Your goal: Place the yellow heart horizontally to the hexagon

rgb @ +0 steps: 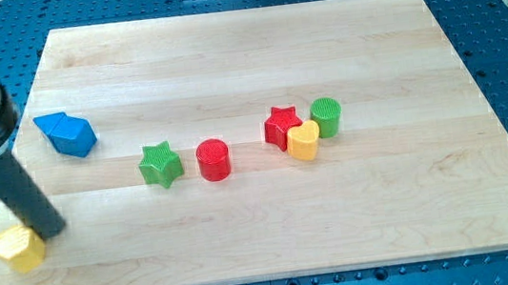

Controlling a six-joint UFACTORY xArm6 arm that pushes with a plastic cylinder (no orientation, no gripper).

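A wooden counter (275, 246) is seen on a blue perforated base. The yellow heart (304, 142) is found right of the counter's centre, touching the red star (281, 126) on its upper-left side and the green cylinder (326, 116) at its upper right; the three are bunched together. The heart's orientation and long axis cannot be made out reliably at this size; its lobes appear turned toward the counter's far edge, but this is uncertain. The yellow hexagon (19, 248) is placed near the counter's bottom-left corner, well apart from the heart. The dark rod is angled down from the view's top left, and my tip (51, 231) is set just beside the hexagon at its upper right, touching or nearly so; actual contact cannot be told. No gripper is fitted, so no open or closed state can be told. A blue block (67, 133) of irregular, roughly pentagonal shape is located near the left edge. A green star (161, 164) and a red cylinder (214, 159) are placed side by side left of centre, apart from each other. No writing, labels or brands can be read anywhere.
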